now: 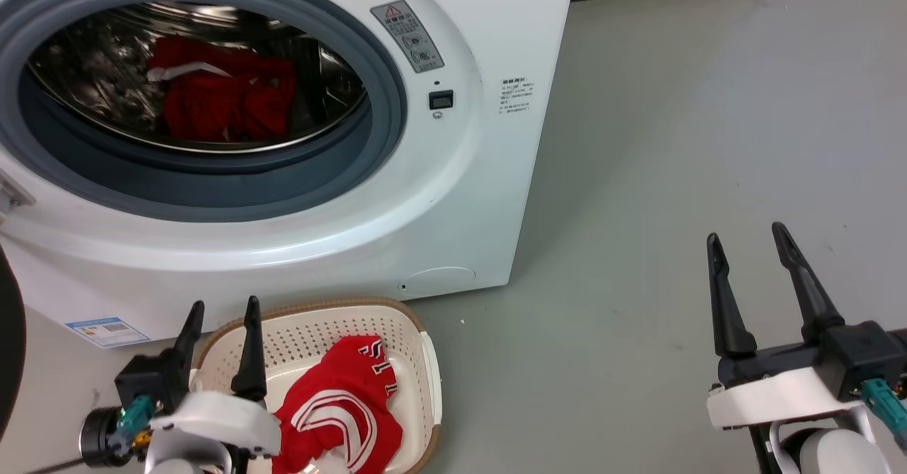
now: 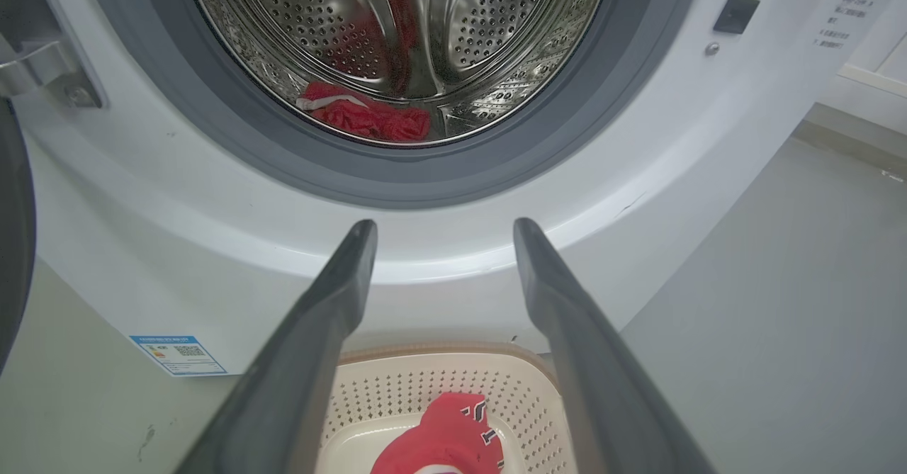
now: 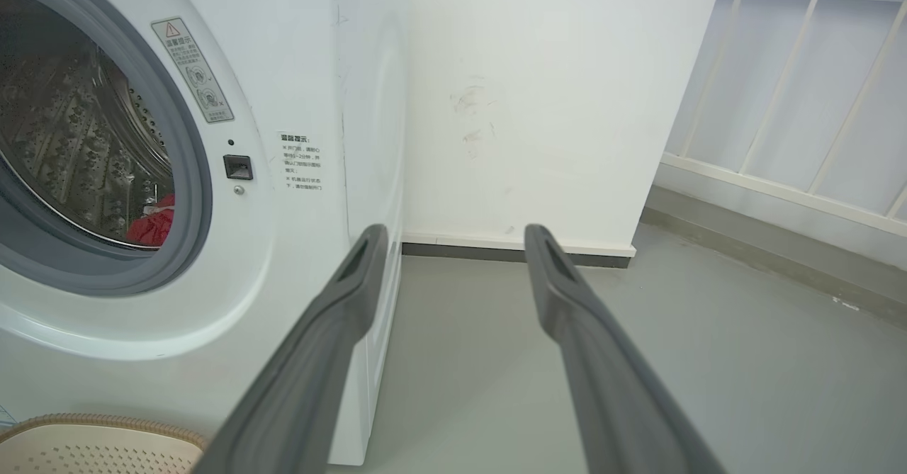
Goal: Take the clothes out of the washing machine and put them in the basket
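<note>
Your left gripper point(image 1: 224, 302) sits wide apart and empty at the basket point(image 1: 429, 368), which has one red garment point(image 1: 336, 407) in it. Your right gripper point(image 1: 745, 232) is spread too, holding nothing. The other garment point(image 1: 220, 98) lies in the washing machine point(image 1: 453, 176).

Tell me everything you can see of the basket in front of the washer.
The basket is small, of cream plastic, with perforated walls and a woven-looking brown rim. It stands upright on the grey floor, close against the washing machine. A red garment with white stripes and lettering lies crumpled inside. The left gripper, jaws open, overlaps its left rim; contact cannot be judged.
</note>
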`<state>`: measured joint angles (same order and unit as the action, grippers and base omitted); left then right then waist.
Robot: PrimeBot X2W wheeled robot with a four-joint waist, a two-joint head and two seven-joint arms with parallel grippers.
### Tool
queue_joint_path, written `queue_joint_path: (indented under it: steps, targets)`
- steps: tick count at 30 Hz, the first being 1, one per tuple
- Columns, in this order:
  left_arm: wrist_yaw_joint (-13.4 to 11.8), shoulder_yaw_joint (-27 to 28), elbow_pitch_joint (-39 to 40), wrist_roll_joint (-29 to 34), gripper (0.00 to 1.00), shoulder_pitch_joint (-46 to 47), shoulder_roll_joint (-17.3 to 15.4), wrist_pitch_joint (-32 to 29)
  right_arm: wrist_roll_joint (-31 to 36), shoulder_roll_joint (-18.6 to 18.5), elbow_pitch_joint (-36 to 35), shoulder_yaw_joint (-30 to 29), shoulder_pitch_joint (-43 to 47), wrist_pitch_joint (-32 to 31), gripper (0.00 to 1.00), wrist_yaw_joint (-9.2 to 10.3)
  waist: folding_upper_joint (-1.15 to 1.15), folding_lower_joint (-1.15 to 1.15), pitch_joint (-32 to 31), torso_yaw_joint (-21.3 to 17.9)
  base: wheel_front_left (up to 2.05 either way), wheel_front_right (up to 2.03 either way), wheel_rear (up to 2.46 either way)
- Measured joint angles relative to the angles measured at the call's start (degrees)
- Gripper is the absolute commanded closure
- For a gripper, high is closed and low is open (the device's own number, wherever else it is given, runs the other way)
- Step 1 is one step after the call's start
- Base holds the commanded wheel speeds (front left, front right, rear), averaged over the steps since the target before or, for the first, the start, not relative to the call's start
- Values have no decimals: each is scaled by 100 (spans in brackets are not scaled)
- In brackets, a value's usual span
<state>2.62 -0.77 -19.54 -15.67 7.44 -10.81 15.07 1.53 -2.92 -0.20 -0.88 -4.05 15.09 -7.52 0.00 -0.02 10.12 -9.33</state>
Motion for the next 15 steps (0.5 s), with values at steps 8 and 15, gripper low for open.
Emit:
queue_joint_path:
  steps: [8,15]
  targets:
    - [57,385,870,346,0,-644,447,0,-57,0,123,5,227,-1,0,0,0,0,-400,85,0,0,0]
    - [193,481,1232,581,0,-717,582,0,-99,1,112,64,289,-1,0,0,0,1,-477,88,0,0,0]
